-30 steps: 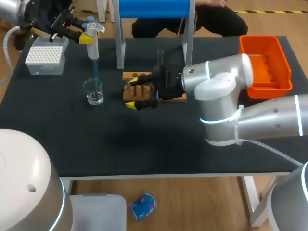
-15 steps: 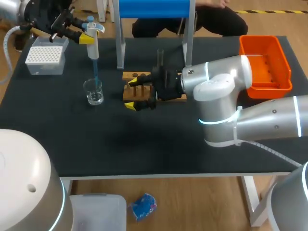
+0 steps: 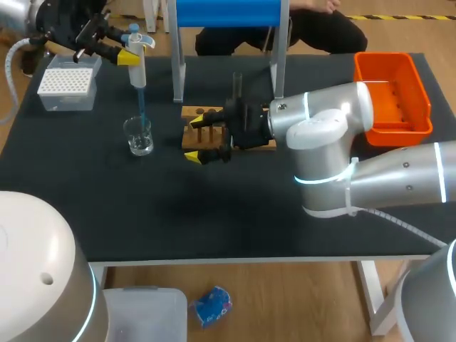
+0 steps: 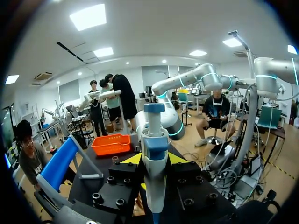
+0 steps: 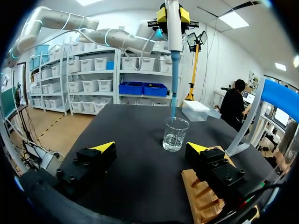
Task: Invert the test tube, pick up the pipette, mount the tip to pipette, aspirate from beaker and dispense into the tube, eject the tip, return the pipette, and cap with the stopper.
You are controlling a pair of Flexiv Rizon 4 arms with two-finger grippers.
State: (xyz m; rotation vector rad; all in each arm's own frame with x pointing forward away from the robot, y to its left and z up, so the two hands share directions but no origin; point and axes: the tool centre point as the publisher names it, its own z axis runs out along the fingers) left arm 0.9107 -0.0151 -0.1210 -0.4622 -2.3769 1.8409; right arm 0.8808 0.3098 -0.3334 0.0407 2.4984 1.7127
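Left gripper (image 3: 122,53) clamps pipette (image 3: 137,64), upper left of frame; tip dips in beaker (image 3: 138,137). Right gripper (image 3: 195,138) spread wide, empty, at rack (image 3: 191,112), centre. Risk: skewed lift tips beaker, spills liquid.

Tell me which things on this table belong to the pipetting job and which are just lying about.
Job: pipette, beaker, tip box, wooden tube rack, blue-topped stand.
Lying about: orange bin, perhaps; it may take ejected tips.
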